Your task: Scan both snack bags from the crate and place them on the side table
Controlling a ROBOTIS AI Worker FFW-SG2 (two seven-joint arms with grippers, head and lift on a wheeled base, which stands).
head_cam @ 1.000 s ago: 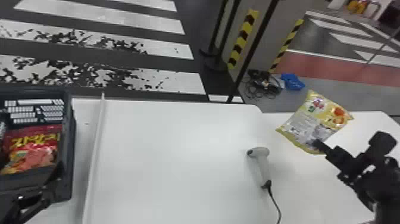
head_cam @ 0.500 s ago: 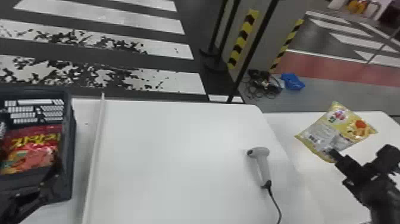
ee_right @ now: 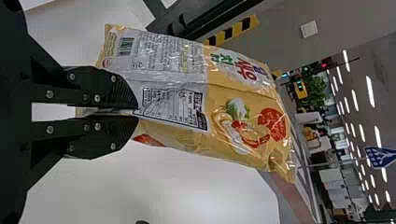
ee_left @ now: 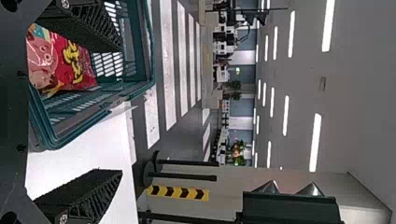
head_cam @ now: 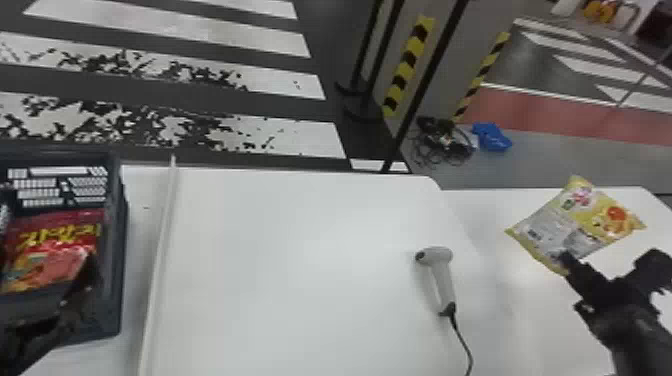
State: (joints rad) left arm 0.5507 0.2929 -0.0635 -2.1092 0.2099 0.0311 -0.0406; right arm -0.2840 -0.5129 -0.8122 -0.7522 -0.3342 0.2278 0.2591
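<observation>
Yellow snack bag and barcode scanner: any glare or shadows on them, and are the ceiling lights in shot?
Right wrist view: glints on the yellow snack bag's creased film, chiefly its pale printed panel; head view: faint shadow beside the barcode scanner, soft sheen on the white table; left wrist view: bright ceiling light strips.

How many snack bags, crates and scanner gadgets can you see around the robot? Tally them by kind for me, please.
Snack bags, one red and one yellow: 2
Crate: 1
Scanner: 1
Total: 4
</observation>
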